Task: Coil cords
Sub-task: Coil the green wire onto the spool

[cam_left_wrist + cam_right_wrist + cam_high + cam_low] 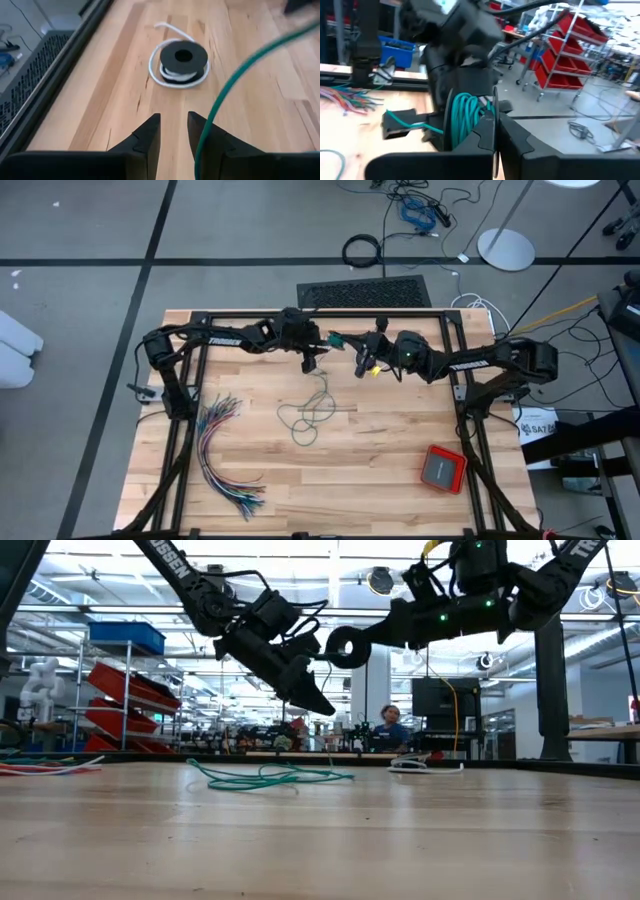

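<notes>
Both arms raised, meeting mid-table: left pincer [173,131] slightly parted, right pincer [496,131] closed.

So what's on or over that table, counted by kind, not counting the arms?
Spools: 2, black spool on the table, teal-wound spool in the right gripper
Cords: 2, teal cord, white cord
Coloured wire bundle: 1
Red box: 1
Total: 6

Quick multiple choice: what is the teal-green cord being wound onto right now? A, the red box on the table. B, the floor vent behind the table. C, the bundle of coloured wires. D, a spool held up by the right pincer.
D: the right wrist view shows the teal-green cord wrapped round a spool gripped in the right pincer, raised above the table.
</notes>
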Tool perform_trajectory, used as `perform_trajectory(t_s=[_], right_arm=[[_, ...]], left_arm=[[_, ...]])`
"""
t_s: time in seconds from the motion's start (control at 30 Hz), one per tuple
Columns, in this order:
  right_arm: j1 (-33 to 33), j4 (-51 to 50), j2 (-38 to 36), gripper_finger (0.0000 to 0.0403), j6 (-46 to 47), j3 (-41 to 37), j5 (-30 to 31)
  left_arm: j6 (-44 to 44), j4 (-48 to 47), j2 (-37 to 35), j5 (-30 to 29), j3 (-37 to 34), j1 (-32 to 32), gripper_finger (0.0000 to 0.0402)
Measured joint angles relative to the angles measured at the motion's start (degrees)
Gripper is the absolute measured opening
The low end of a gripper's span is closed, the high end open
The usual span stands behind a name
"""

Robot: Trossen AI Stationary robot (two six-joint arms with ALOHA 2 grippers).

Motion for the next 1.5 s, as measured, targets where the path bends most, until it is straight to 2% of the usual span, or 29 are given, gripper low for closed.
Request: perform_trajectory(t_s=[0.33,0.63,1.03,1.2,1.5], right_arm=[[0.0,-2.3,-2.9,0.0,-1.1,0.0,1.0],[0.0,-4.6,-3.0,0.0,-1.2,0.0,2.2],[0.0,-3.5,-3.0,0.0,-1.6,0.0,2.2],[0.0,-3.5,-3.0,0.0,-1.8,0.0,2.1],[0.0,-2.6,-3.0,0.0,-2.2,0.0,2.1]], left_arm=[[-7.0,20.7,-0.7,0.0,-12.2,-0.5,0.0105],[-7.5,26.6,-5.9,-2.5,-20.3,-1.4,0.0105],[-8.1,31.9,-2.4,-5.9,-20.6,-5.5,0.0105],[-9.5,31.1,-2.4,-13.1,-21.0,-6.3,0.0105],[-14.0,35.2,0.5,-15.0,-22.1,-7.0,0.0105]])
